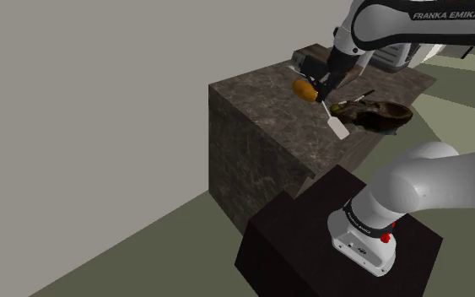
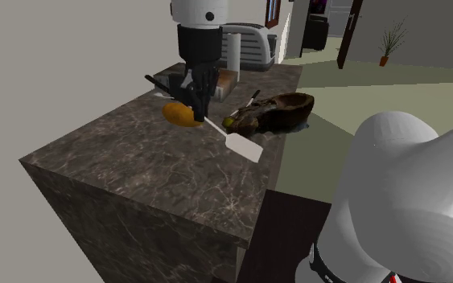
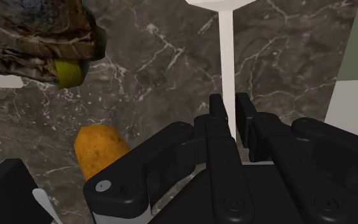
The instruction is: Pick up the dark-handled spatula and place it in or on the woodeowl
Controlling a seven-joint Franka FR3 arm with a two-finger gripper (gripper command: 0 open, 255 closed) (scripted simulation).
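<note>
**Q.** What does the claw hold, and how do its fingers stand?

**A.** The black gripper (image 3: 231, 105) is closed to a narrow gap on the thin white shaft of the spatula (image 3: 227, 57), with one fingertip (image 3: 217, 103) pressed to each side of it. The shaft runs on past the fingertips to a flat white blade (image 2: 245, 146). The dark handle (image 2: 156, 80) sticks out behind the claw on the opposite side.

**Q.** Where does the spatula sit relative to the surface?

**A.** It slants above the dark marbled stone counter (image 2: 136, 169), blade end lowest and near the counter's edge. Whether the blade touches the stone cannot be told.

**Q.** Where is the bowl?

**A.** The dark brown, boat-shaped wooden bowl (image 2: 285, 111) rests on the counter near the claw, out past the fingertips and off to one side of the shaft. In the second exterior view it lies apart from both the blade and the fingers. A small yellow-green object (image 2: 229, 122) sits at the end of the bowl nearest the claw.

**Q.** What else lies close by?

**A.** An orange oval lump (image 2: 183, 114) rests on the counter just beside the fingers. A toaster (image 2: 245, 44) stands behind the claw.
</note>
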